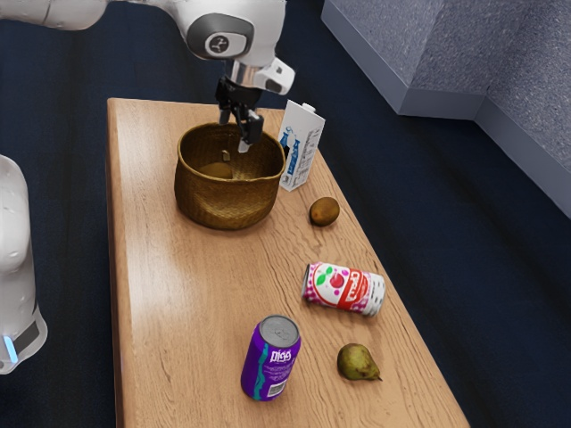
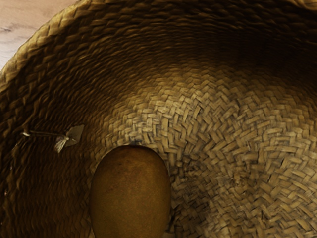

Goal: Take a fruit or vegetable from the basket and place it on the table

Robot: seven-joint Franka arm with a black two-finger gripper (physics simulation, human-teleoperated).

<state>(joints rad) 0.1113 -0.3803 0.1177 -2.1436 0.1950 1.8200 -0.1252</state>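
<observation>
Over the woven basket (image 1: 223,201), my gripper (image 1: 235,132) points down with its fingers apart, its lower tip reaching inside the rim. A brown oval fruit (image 1: 215,169) lies in the bottom of the basket, partly hidden by the basket wall and below the gripper. In the wrist view the same fruit (image 2: 131,193) rests on the woven floor of the basket (image 2: 213,114), near the side wall with a small tag. Nothing is held between the fingers.
A white carton (image 1: 301,147) stands close beside the basket. On the wooden table (image 1: 192,308) are a brown round fruit (image 1: 324,211), a red-and-white can (image 1: 344,289) on its side, an upright purple can (image 1: 271,358) and a green pear (image 1: 357,362).
</observation>
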